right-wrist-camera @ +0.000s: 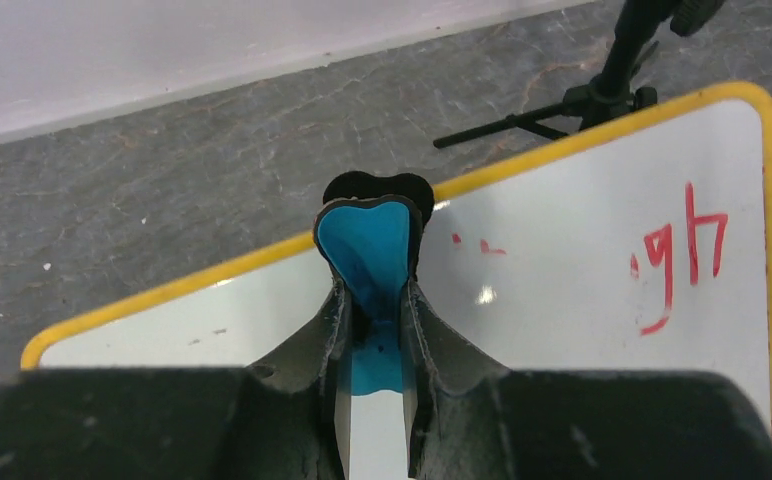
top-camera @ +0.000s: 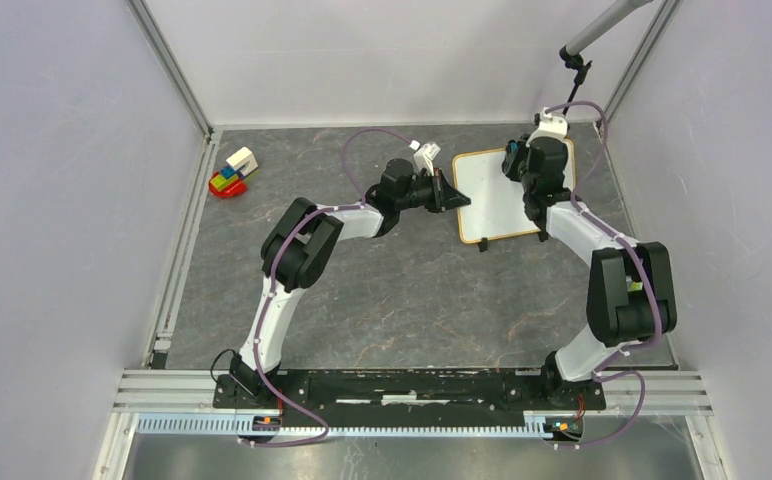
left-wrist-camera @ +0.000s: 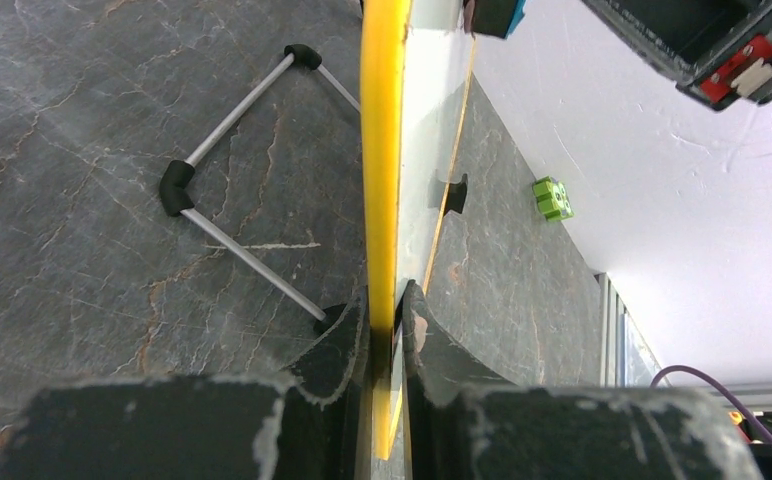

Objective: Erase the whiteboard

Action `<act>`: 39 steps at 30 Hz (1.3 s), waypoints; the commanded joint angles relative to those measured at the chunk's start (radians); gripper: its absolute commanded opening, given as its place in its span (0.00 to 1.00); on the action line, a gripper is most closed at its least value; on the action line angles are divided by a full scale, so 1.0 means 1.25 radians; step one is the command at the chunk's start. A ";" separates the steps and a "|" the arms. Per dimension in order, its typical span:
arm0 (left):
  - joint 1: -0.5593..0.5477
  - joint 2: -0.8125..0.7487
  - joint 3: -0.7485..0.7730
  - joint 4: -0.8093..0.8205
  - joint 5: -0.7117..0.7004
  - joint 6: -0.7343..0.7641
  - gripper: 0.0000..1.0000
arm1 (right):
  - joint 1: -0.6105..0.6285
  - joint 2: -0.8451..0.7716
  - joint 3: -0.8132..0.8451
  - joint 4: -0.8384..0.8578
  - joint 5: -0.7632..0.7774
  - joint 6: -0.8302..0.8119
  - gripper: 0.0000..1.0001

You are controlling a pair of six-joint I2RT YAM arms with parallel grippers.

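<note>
Dark grey, marble-veined tabletop [top-camera: 402, 290] with a matte finish, carrying both arms at its near edge. The whiteboard [top-camera: 492, 195] sits at the far right of the table: a flat rectangle with a glossy white face, a thin yellow frame [right-wrist-camera: 162, 292] and rounded corners.

Left gripper [left-wrist-camera: 387, 312]: the two worn, scuffed black fingers are clenched on the board's left edge, and the frame shows between them as a narrow yellow band. From overhead the left gripper [top-camera: 450, 192] meets the board at that same edge.

Right gripper [right-wrist-camera: 372, 215]: the curved black fingers are clamped on a smooth, bright blue eraser [right-wrist-camera: 362, 262] with a rounded tip, held over the board's face near its far edge. Whether the eraser touches the surface cannot be told.

Red handwritten strokes [right-wrist-camera: 684, 250] stand near the board's right frame, and two small red flecks [right-wrist-camera: 470, 242] lie just beside the eraser.

Also shown: a thin metal rod stand [left-wrist-camera: 247, 180] with black elbow corners beside the board, a small green block [left-wrist-camera: 553, 197] on the table past the board, a cluster of coloured toy blocks [top-camera: 232, 175] at the far left, well apart from the board, and a black tripod foot [right-wrist-camera: 602, 95] just beyond the far frame.
</note>
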 commanded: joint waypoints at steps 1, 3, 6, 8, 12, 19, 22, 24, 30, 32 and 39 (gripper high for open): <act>0.001 0.006 0.008 -0.065 -0.021 0.059 0.02 | -0.034 0.046 0.066 0.003 -0.033 0.027 0.00; 0.001 0.007 0.010 -0.066 -0.021 0.059 0.02 | -0.067 0.056 0.057 -0.003 -0.035 0.031 0.00; 0.001 0.008 0.010 -0.067 -0.021 0.060 0.02 | -0.130 0.048 -0.002 0.011 -0.036 0.042 0.00; 0.001 0.007 0.010 -0.067 -0.021 0.060 0.02 | -0.171 0.035 -0.051 0.023 -0.046 0.060 0.00; 0.001 0.006 0.010 -0.068 -0.021 0.060 0.02 | -0.206 -0.006 -0.144 0.047 -0.062 0.084 0.00; 0.001 0.007 0.009 -0.067 -0.020 0.059 0.02 | -0.108 -0.079 -0.196 0.073 -0.077 0.071 0.00; 0.001 0.006 0.006 -0.068 -0.020 0.059 0.02 | -0.058 -0.076 -0.154 0.069 -0.073 0.065 0.00; 0.001 0.006 0.006 -0.068 -0.020 0.060 0.02 | -0.053 -0.060 -0.113 0.062 -0.077 0.071 0.00; 0.002 0.008 0.010 -0.069 -0.019 0.060 0.02 | -0.083 0.027 0.044 0.013 -0.046 0.072 0.00; 0.002 0.008 0.011 -0.069 -0.018 0.059 0.02 | -0.096 0.053 0.076 0.003 -0.047 0.075 0.00; 0.005 0.008 0.011 -0.068 -0.016 0.058 0.02 | -0.223 0.098 0.037 0.012 -0.114 0.140 0.00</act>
